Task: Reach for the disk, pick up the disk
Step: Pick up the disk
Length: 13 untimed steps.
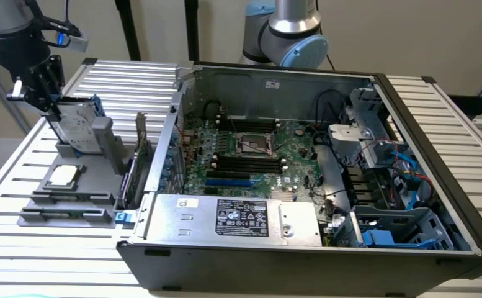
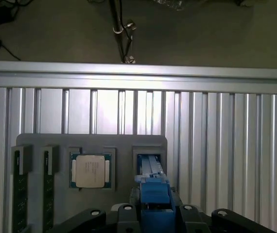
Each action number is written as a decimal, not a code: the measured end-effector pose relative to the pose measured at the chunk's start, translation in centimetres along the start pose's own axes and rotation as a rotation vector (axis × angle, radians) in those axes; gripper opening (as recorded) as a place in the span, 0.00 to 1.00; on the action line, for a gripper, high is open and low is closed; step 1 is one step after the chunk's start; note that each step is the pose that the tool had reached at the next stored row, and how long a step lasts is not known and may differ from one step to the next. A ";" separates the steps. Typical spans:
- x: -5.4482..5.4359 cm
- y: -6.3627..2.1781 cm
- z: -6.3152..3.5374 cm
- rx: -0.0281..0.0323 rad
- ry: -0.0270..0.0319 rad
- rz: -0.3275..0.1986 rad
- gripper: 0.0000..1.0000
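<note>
The disk, a silver-grey drive with a white label and blue bracket, stands on edge in a grey fixture at the exterior view's left. My gripper comes down on its upper end from the arm at the top left corner. In the wrist view the blue bracket of the disk sits tight between the two black fingers, and my gripper looks shut on it. The fixture slot shows just beyond it. The disk's lower end is hidden by the fixture.
A small square silver chip lies in the grey tray, beside memory sticks. An open computer case with a large silver box stands to the exterior view's right. A second arm is behind it.
</note>
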State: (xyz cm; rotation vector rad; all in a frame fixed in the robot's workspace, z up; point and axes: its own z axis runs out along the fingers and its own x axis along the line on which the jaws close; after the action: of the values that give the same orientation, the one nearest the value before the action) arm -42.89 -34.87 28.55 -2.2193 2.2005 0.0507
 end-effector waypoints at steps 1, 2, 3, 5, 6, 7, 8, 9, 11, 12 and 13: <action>0.0 0.00 0.00 -0.0001 0.0000 0.000 0.33; 0.0 0.00 0.00 0.0000 0.0000 0.000 0.33; 0.0 0.00 0.00 0.0000 0.0000 0.000 0.33; 0.0 0.01 -0.04 0.0002 0.0000 0.000 0.33; 0.0 0.01 -0.12 0.0000 0.0001 0.000 0.33; 0.0 0.01 -0.24 0.0000 0.0001 0.000 0.33; 0.0 0.01 -0.44 0.0000 0.0000 0.000 0.33; 0.0 0.01 -0.67 -0.0001 0.0000 0.000 0.33; 0.0 0.02 -1.30 0.0000 0.0000 0.000 0.33; -0.1 0.01 -1.70 -0.0001 0.0000 0.000 0.33; -0.1 0.00 -2.19 -0.0001 0.0000 0.000 0.33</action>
State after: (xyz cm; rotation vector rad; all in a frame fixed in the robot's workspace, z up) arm -42.86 -34.87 30.74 -2.2193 2.2006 0.0507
